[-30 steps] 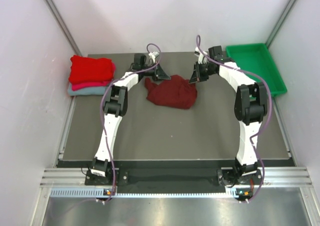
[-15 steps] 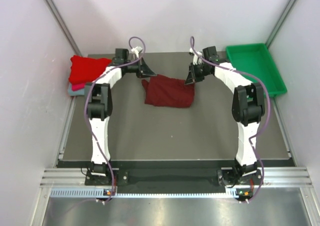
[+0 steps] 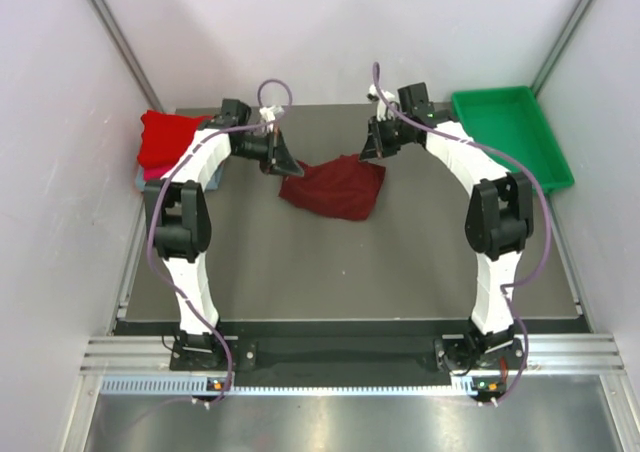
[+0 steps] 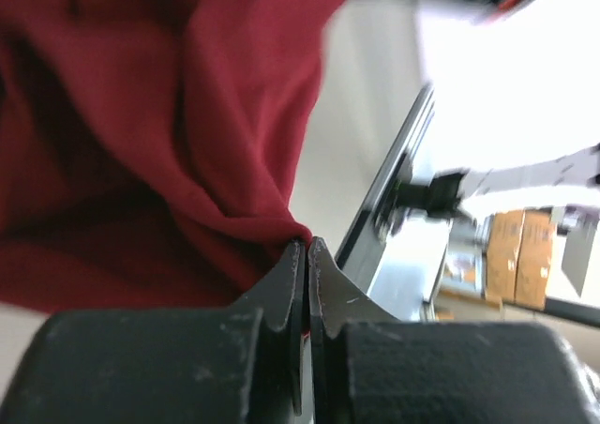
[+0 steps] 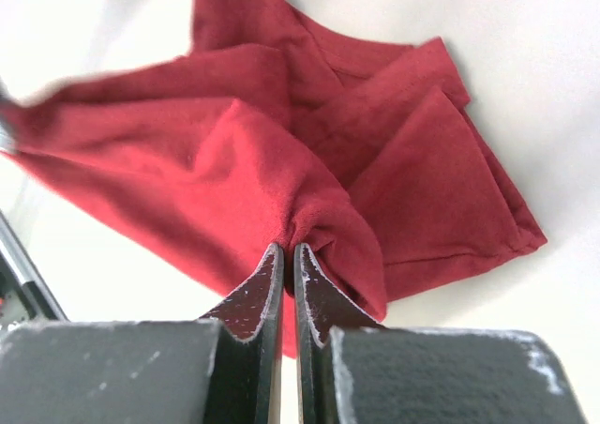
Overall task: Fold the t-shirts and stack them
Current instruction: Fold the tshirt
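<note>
Maroon t-shirt [image 3: 335, 185] is mid-spread, probably: left fingers [image 4: 291, 288] clamp its ten o'clock edge, right fingers [image 5: 317, 302] its one o'clock edge. Next, draw it taut and lay it flat.

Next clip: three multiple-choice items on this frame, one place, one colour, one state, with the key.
1. The green plastic tray sits at: A) the table's centre B) the far right corner C) the far left corner.
2. The top shirt of the folded stack is: A) bright red B) white C) green.
3. The crumpled dark maroon cloth t-shirt is: A) folded on the stack B) lying untouched C) pinched by both arms' jaws.
Key: 1 B, the top view shows it far right; 2 A, red cloth tops the pile; 3 C, both wrist views show shut jaws biting maroon cloth.
</note>
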`<state>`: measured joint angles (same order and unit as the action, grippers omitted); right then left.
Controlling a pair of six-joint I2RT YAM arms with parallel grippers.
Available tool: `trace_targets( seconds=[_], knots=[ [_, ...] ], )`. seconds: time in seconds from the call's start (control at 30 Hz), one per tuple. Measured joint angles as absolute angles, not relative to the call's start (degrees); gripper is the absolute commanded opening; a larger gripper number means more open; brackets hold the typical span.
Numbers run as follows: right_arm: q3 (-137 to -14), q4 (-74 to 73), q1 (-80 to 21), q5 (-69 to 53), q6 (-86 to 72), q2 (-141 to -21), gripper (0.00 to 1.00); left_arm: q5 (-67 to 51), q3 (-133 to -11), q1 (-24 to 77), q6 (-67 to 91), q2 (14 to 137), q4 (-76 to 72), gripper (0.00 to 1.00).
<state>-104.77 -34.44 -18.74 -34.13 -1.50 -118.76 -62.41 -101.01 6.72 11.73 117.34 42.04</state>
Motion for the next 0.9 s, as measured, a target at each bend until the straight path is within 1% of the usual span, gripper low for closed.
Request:
trace_targets(
  seconds=[0.07, 0.1, 0.17, 0.2, 0.23, 0.3, 0.33, 0.4, 0.5, 0.6, 0.67, 0.73, 0.9],
  knots=[
    [-104.6, -34.9, -18.7, -34.5, -1.5, -117.2, 0.0, -60.8, -99.3, 6.7, 6.9, 117.0, 47.9, 0.0],
    [-104.2, -35.0, -18.7, -34.9, -1.5, -116.2, 0.0, -60.1, -98.4, 6.6, 4.9, 117.0, 50.8, 0.04],
    [-102.5, -35.2, -18.8, -36.0, -1.7, -113.6, 0.0, -59.1, -97.3, 6.4, 1.8, 117.2, 55.5, 0.2],
    [-101.2, -35.3, -18.8, -36.8, -1.7, -112.2, 0.0, -58.8, -97.2, 6.4, 0.8, 117.4, 57.3, 0.23],
    [-99.9, -35.5, -18.8, -37.5, -1.8, -110.8, 0.0, -58.7, -97.3, 6.3, 0.0, 117.7, 58.5, 0.29],
    [-96.7, -35.4, -19.2, -38.8, -2.0, -108.4, 0.0, -57.8, -98.2, 6.3, -1.4, 119.0, 60.8, 0.35],
    [-95.5, -35.6, -19.4, -39.1, -2.1, -107.8, 0.0, -57.3, -99.2, 6.3, -1.7, 119.9, 61.5, 0.43],
    [-93.7, -35.8, -20.1, -39.5, -2.0, -107.7, 0.0, -55.7, -103.2, 6.2, -2.4, 122.8, 62.0, 0.46],
    [-92.3, -36.6, -21.3, -39.6, -1.8, -108.3, 0.0, -54.1, -111.3, 5.7, -2.3, 127.9, 61.0, 0.49],
    [-92.2, -36.9, -22.5, -39.1, -0.9, -109.5, 0.0, -53.0, -122.8, 5.2, -1.7, 135.0, 60.4, 0.51],
    [-92.2, -37.1, -23.2, -38.8, 0.0, -110.2, 0.0, -52.7, -128.0, 5.0, -1.4, 138.6, 59.5, 0.52],
    [-91.5, -37.0, -23.6, -38.4, 0.6, -110.3, 0.0, -52.6, -130.2, 4.7, -1.3, 140.8, 58.8, 0.53],
    [-89.5, -37.6, -24.0, -37.5, 2.0, -110.3, 0.0, -52.9, -129.1, 4.5, -0.6, 142.3, 58.0, 0.54]
  ],
)
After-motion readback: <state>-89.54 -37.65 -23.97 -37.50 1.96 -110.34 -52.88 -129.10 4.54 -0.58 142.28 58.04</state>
